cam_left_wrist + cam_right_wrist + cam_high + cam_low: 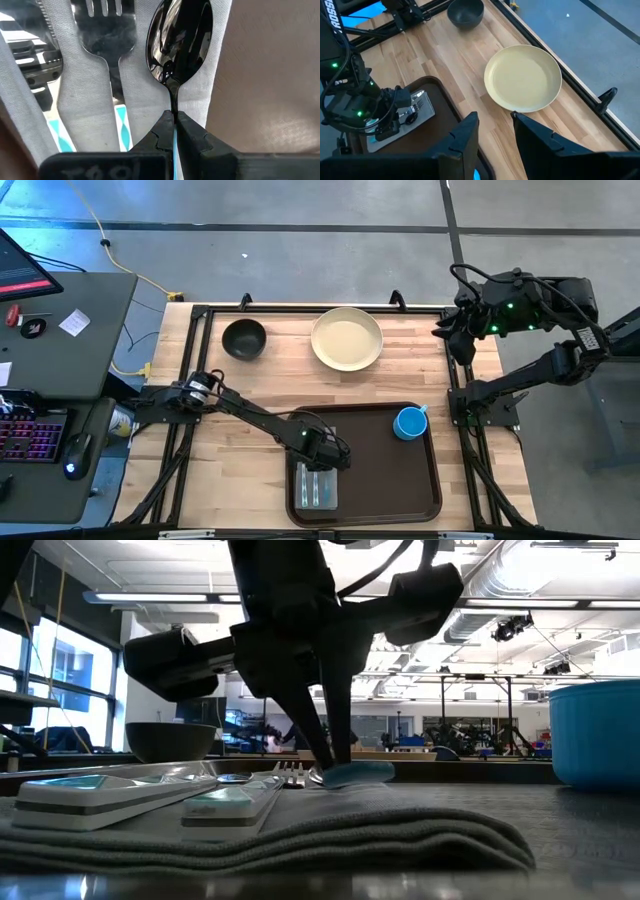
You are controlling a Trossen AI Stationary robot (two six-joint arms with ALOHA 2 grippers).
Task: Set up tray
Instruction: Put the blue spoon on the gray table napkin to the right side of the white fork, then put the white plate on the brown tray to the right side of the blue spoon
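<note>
Wooden tabletop (250,390) with the tray (375,480) on its near side, right of centre. On the tray's left part, a grey napkin (315,485); at the far right corner, a blue cup (409,423). Off the tray, at the far edge: a cream plate (347,339) and a dark bowl (244,339). Left gripper (175,131) over the napkin, pinched on the spoon (181,37) handle, beside the fork (103,30) (cutlery step, seemingly). Next: release, lift clear. Right gripper (495,131) parked far right, fingers apart, empty.
</note>
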